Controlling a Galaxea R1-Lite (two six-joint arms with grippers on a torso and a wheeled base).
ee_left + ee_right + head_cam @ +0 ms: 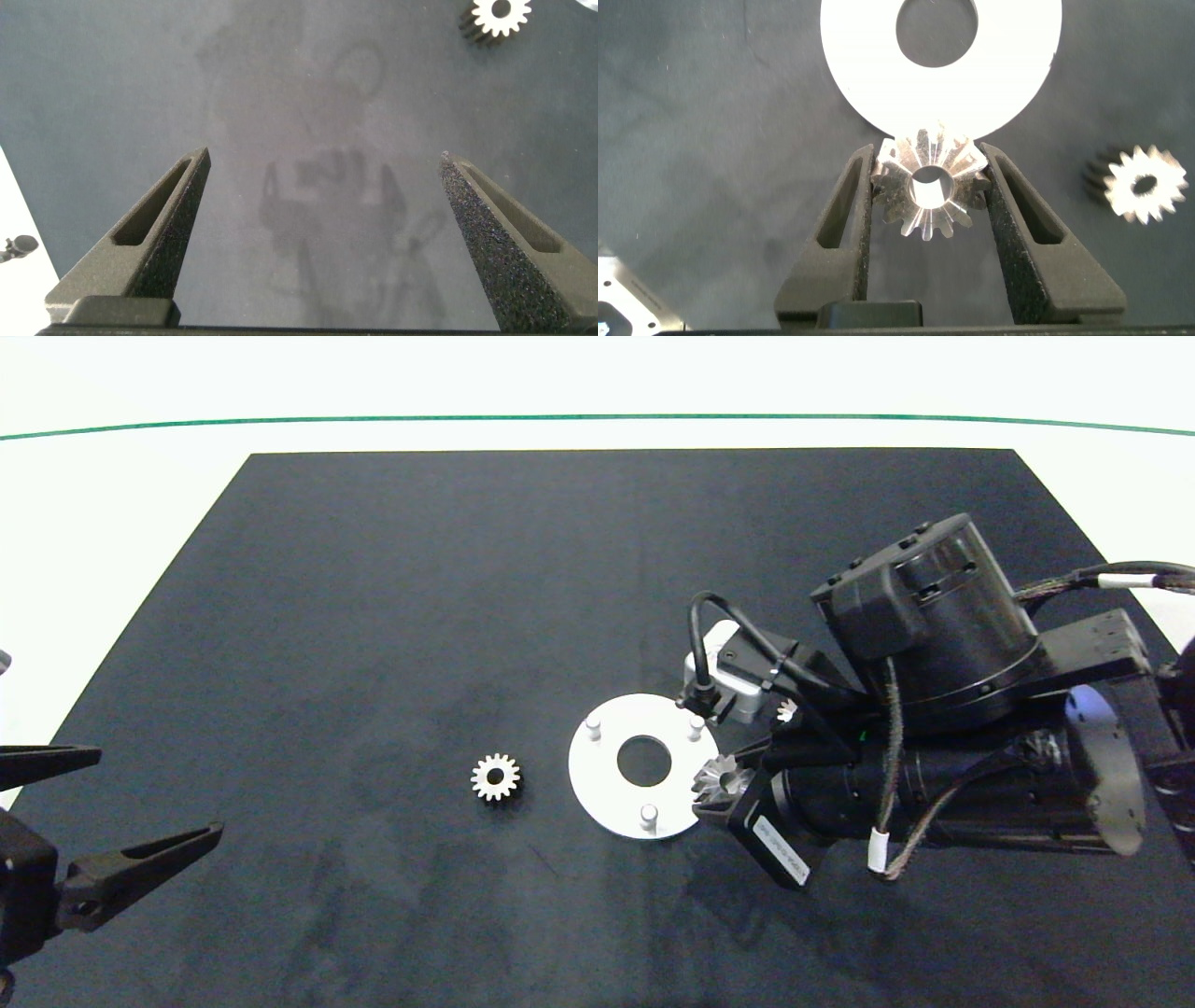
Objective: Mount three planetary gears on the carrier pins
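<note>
Head view: black mat [373, 616] covers most of a white tabletop [112, 523]. Flat white round disc with a large centre hole [607, 793] lies right of frame centre. Three short whitish-grey pins stand on it in a triangle: upper left [593, 728], upper right [695, 727], bottom [648, 816]. All three bare.

Right pincer [719, 779] comes in from the right edge, its tip at the disc's right rim. It is clamped on a small silver-grey toothed metal gear [717, 777], which overlaps the rim; only part of the gear shows here under the arm. Right wrist view gives it plainly: the held gear [926, 184] sits between both grey fingers [842, 224], centre hole facing the camera, its teeth overlapping the disc's edge [850, 56]. The pins cannot be made out in that view.

Second gear [495, 777] lies flat on the mat, left of the disc and apart from it; it also shows at the upper right corner of the left wrist view [500, 16].

Third gear [786, 711] is a sliver in the head view, mostly hidden by the right arm, upper right of the disc; the right wrist view shows it whole [1144, 184], on the mat.

Left pincer [140, 803] sits at the lower left edge, fingers wide apart [159, 233], holding nothing, well away from the disc.
</note>
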